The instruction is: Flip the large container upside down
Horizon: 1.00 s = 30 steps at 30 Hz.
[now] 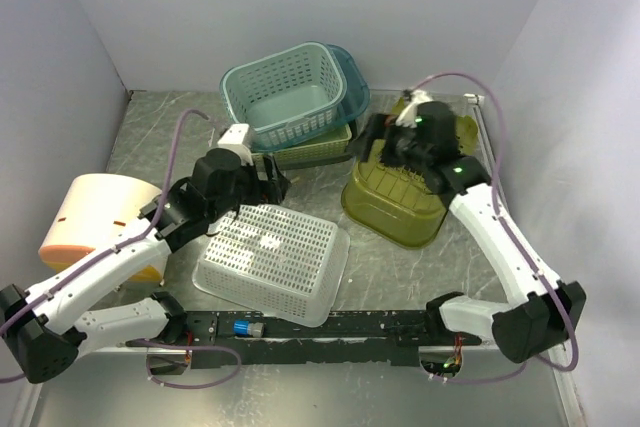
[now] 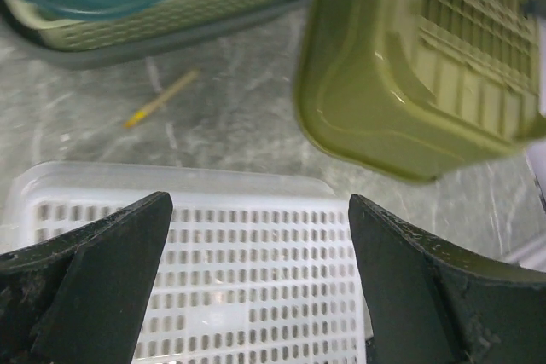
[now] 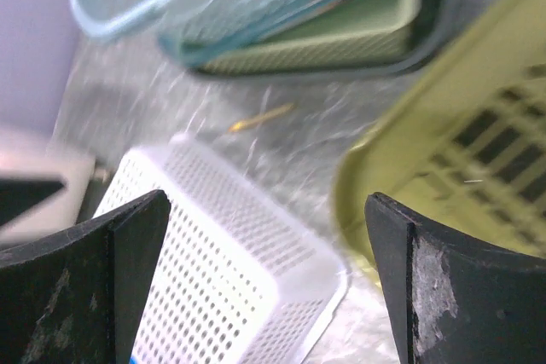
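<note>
Both the left fingers (image 2: 111, 249) and right fingers (image 3: 128, 240) stand open, empty. The olive basket (image 1: 395, 212) is tilted just right of the white basket (image 1: 270, 259), so the flip isn't done yet.

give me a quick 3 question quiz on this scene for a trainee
1. True or false: the white basket lies bottom up.
2. Which claw is nearer the olive basket? A left, B right.
3. Fill in: the left claw and the right claw are both ____.

Key: 1 true; 2 B; 3 open.
</note>
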Motion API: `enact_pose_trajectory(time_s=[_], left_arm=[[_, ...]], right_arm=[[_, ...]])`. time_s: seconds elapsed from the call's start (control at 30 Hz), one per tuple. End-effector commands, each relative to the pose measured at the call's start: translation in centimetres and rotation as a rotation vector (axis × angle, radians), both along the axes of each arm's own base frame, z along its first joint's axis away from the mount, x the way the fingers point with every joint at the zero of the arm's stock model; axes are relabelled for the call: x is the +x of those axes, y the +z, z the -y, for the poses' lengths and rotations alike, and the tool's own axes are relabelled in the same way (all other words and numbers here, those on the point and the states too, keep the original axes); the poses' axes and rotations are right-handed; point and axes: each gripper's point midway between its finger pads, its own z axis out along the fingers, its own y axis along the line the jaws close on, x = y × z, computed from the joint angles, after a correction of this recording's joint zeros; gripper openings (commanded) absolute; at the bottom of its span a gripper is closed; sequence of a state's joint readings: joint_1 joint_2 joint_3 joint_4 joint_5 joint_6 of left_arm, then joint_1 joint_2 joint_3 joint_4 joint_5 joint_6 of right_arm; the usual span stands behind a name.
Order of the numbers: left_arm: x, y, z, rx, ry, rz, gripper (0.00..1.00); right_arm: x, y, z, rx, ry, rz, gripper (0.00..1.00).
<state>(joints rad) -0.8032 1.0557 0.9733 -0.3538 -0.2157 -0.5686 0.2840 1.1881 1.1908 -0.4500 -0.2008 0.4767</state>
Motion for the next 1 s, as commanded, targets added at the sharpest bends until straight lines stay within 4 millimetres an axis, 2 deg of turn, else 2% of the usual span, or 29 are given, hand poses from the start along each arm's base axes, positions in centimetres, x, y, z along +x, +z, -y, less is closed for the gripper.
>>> enact_pose_trajectory(time_s=[0.0, 0.03, 0.1, 0.2, 0.3, 0.4, 0.47, 0.57, 0.63, 0.8, 0.9, 0.97], left_arm=[[1.4, -0.9, -4.3, -0.002, 0.203, -0.054, 0.96], [1.5, -1.3, -4.8, 0.004, 0.223, -0.066, 0.96], [1.6, -2.1, -5.4, 0.016, 0.256, -0.087, 0.96], [1.8, -2.5, -5.8, 0.03, 0.275, -0.093, 0.96], [1.9, -2.6, -5.6, 0.038, 0.256, -0.089, 0.96], [1.8, -3.1, -5.4, 0.046, 0.241, -0.099, 0.96], [1.7, -3.3, -5.0, 0.037, 0.224, -0.106, 0.96], [1.5, -3.5, -3.9, 0.013, 0.176, -0.12, 0.96], [1.5, -3.7, -3.4, 0.007, 0.157, -0.128, 0.96], [1.9, -3.4, -2.9, 0.0, 0.14, -0.115, 0.96], [2.0, -3.0, -2.7, 0.008, 0.129, -0.11, 0.96], [2.1, -3.1, -2.6, 0.014, 0.125, -0.105, 0.96]], right_arm=[[-3.7, -3.6, -6.6, -0.085, 0.185, -0.092, 1.0], [-4.9, -4.8, -8.2, -0.122, 0.226, -0.116, 1.0], [-6.2, -6.9, -9.5, -0.194, 0.258, -0.155, 1.0], [-7.2, -9.6, -9.7, -0.235, 0.265, -0.22, 1.0], [-7.8, -11.4, -8.9, -0.265, 0.241, -0.264, 1.0], [-7.6, -13.3, -6.0, -0.386, 0.151, -0.294, 1.0], [-6.9, -14.4, -2.8, -0.488, 0.05, -0.333, 1.0], [-5.4, -15.4, 2.7, -0.536, -0.122, -0.42, 1.0], [-4.1, -14.9, 6.4, -0.523, -0.251, -0.43, 1.0], [-1.4, -11.6, 13.4, -0.482, -0.541, -0.339, 1.0], [-1.0, -10.3, 14.7, -0.471, -0.603, -0.302, 1.0], [-0.8, -9.4, 13.5, -0.407, -0.564, -0.265, 1.0]])
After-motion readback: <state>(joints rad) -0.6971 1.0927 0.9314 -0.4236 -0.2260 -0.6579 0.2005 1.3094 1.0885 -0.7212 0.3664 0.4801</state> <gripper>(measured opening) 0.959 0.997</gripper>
